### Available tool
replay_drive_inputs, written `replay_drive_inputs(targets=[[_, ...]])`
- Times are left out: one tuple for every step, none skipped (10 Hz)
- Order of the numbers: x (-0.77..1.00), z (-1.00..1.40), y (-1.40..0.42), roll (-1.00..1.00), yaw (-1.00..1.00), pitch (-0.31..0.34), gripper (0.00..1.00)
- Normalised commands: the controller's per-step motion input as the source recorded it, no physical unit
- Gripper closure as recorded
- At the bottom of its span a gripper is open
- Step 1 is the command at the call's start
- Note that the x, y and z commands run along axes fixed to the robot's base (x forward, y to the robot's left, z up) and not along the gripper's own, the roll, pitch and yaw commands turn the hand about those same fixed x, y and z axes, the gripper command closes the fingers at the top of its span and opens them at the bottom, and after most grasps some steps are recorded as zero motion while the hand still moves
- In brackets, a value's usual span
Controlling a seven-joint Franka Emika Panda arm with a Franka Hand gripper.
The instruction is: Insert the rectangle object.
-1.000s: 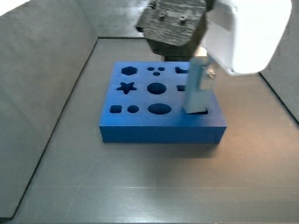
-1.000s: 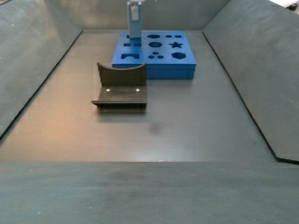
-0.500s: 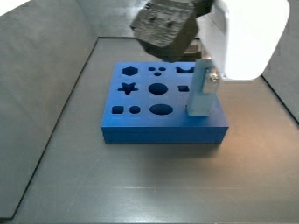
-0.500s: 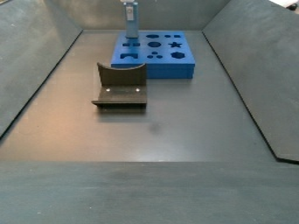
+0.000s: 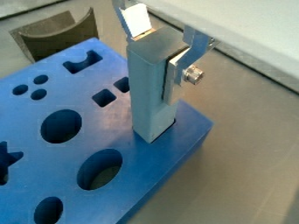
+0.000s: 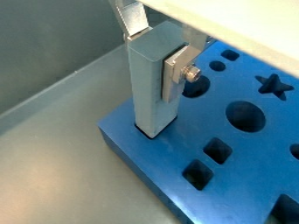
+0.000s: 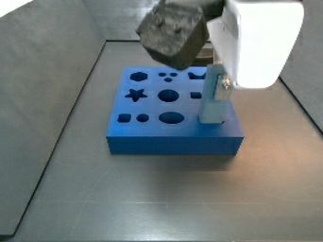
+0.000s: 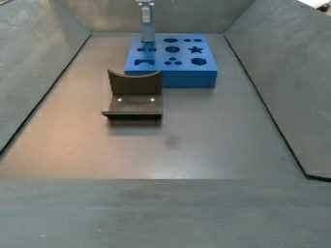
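The rectangle object (image 5: 152, 96), a slim pale blue block, stands upright with its lower end in a hole at a corner of the large blue board (image 5: 158, 157). It also shows in the other views (image 6: 149, 87) (image 7: 214, 99) (image 8: 145, 24). My gripper (image 5: 160, 44) (image 6: 156, 44) straddles the block's top. One silver finger (image 5: 187, 59) presses its pad on the block's side, and the other finger (image 5: 135, 19) stands at the far side. In a side view the gripper (image 7: 217, 80) hangs under the white arm, above the board (image 7: 171, 144).
The board has several shaped holes: star, circles, squares. The dark fixture (image 8: 132, 97) stands on the floor in front of the board (image 8: 195, 79) and also shows in a wrist view (image 5: 52, 35). Grey walls slope up round the floor on all sides.
The arm's dark wrist body has shifted a little to the left in a side view. The block has stayed upright in the same spot on the board.
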Motion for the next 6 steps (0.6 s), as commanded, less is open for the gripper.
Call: replay_drive_inputs(targets=[[0.12,-0.81,0.05,0.05,0.00,-0.019,1.00],[0.00,-0.95,0.02,0.00,-0.13,-0.040,1.00],[-0.05,-1.00,0.00,0.00,-0.17,-0.081,1.00],[-0.01,-1.00,0.00,0.00,-0.12,-0.071,1.00],[-0.08,-0.44,-0.10,0.00,0.00,-0.093,1.00],[0.00,0.00,0.00,0.00,0.00,0.000,1.00]])
